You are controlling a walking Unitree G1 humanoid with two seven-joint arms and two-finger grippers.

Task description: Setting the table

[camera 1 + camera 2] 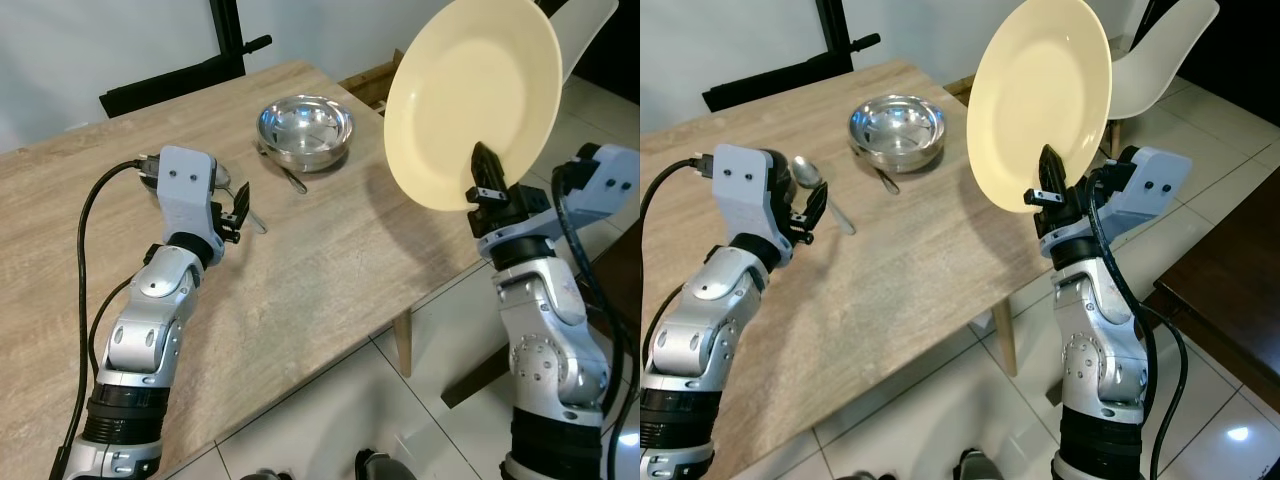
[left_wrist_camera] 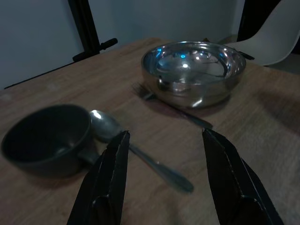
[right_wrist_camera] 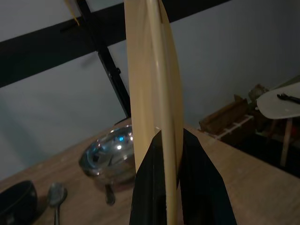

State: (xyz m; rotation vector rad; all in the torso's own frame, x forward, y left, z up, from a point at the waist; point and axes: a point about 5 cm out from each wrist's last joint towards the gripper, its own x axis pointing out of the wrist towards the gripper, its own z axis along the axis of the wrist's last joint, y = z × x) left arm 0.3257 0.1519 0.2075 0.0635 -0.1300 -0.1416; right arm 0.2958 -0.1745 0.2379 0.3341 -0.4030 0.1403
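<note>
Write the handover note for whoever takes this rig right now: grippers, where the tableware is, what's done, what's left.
Right gripper: shut on the rim of the cream plate, held on edge in the air above the table's near corner.
Left gripper: open, low over the table, aimed at the spoon.
On the table: steel bowl with a fork beside it, dark cup next to the spoon.
Done: plate picked up.
Left: set the plate flat on the table, then likely arrange the cutlery.
</note>
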